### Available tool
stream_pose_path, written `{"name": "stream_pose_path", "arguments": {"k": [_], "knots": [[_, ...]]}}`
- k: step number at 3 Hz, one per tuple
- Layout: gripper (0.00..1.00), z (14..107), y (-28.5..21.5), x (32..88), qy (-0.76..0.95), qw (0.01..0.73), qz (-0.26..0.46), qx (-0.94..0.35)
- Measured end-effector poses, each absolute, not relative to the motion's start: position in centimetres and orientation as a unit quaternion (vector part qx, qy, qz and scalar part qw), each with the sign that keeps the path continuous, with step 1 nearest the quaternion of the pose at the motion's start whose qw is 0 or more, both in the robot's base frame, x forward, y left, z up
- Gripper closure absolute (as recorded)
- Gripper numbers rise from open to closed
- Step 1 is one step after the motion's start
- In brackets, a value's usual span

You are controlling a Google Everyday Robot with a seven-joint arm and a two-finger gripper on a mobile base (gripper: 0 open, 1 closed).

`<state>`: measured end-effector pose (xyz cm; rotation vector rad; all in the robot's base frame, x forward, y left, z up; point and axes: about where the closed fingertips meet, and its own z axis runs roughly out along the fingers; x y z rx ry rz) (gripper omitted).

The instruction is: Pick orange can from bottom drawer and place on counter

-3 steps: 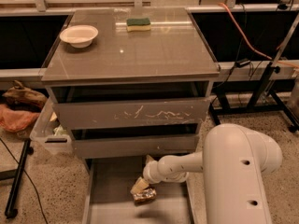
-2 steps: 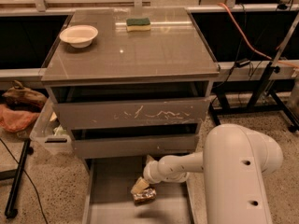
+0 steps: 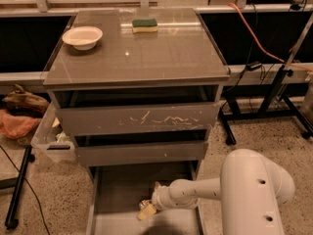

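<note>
counter (image 3: 146, 58): glossy grey-brown slab on top of the three-drawer cabinet. only two things sit on it.
bowl (image 3: 82, 36): pale and shallow, near the back left corner of the counter. looks like nothing's in it from this angle.
sponge (image 3: 145, 25): green on top, yellow underneath, lying flat along the back edge about midway across, well apart from the bowl.
top drawer (image 3: 137, 117): the one with the scratched-up front. there's a dark gap above it, but the inside is too dark to see.
middle drawer (image 3: 142, 152): narrow, with a thin dark gap over it too. contents hidden.
bottom drawer (image 3: 115, 192): pulled way out past the front edge of the counter, with a plain grey floor and low sides.
orange can (image 3: 144, 203): the only thing i can spot in the bottom drawer. it's a small dark shiny lump on the floor toward the right side, mostly covered by the gripper.
gripper (image 3: 146, 208): down inside the bottom drawer, reaching in over its right side, right up against the can. it's wide open and doesn't have hold of the can.
arm (image 3: 254, 195): chunky and white, off the front right corner of the cabinet.
plastic bin (image 3: 49, 141): clear tub on the floor against the cabinet's left side, with some pale stuff inside that i can't make out.
</note>
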<state>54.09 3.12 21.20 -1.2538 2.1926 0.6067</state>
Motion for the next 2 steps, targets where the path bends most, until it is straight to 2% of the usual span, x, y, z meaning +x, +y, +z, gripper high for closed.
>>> {"name": "stream_pose_path", "arguments": {"k": [2], "knots": [[0.0, 19.8, 3.9, 54.4, 0.812, 0.258, 0.218, -0.476]]}}
